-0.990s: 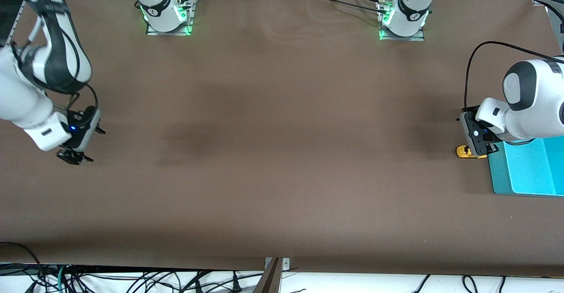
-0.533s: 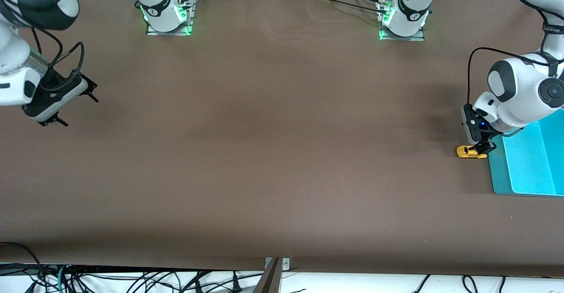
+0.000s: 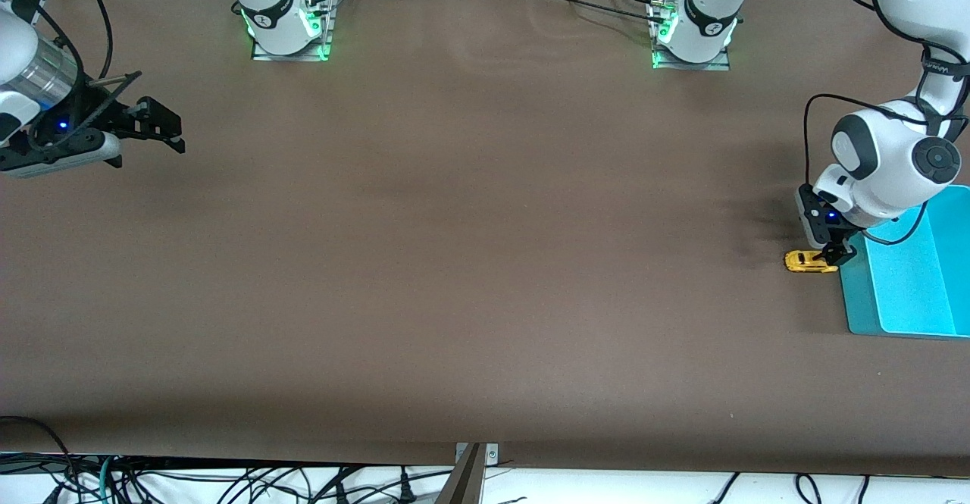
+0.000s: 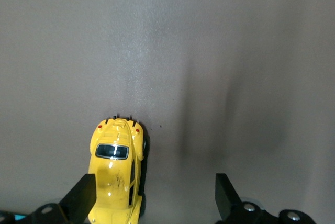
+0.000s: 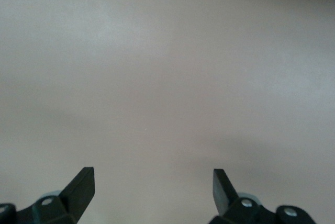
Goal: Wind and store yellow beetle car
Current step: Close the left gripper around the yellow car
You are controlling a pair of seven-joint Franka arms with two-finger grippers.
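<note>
The yellow beetle car [image 3: 805, 261] stands on the brown table toward the left arm's end, right beside the teal bin [image 3: 902, 292]. My left gripper [image 3: 830, 254] hangs low over the car's bin-side end, open. In the left wrist view the car [image 4: 116, 174] lies between the spread fingers, close against one fingertip [image 4: 82, 195] and well apart from the other; the gripper's middle [image 4: 152, 198] is over bare table. My right gripper [image 3: 148, 121] is up in the air at the right arm's end of the table, open and empty [image 5: 152, 182].
The teal bin has a raised lighter wall [image 3: 951, 254] at the table's end. Both arm bases [image 3: 288, 23] [image 3: 693, 30] stand along the table's robot edge. Cables hang below the table's front edge [image 3: 227, 481].
The right arm has lifted and swung its gripper up toward the robots' edge. The left wrist has turned and settled lower over the car. The car has not moved.
</note>
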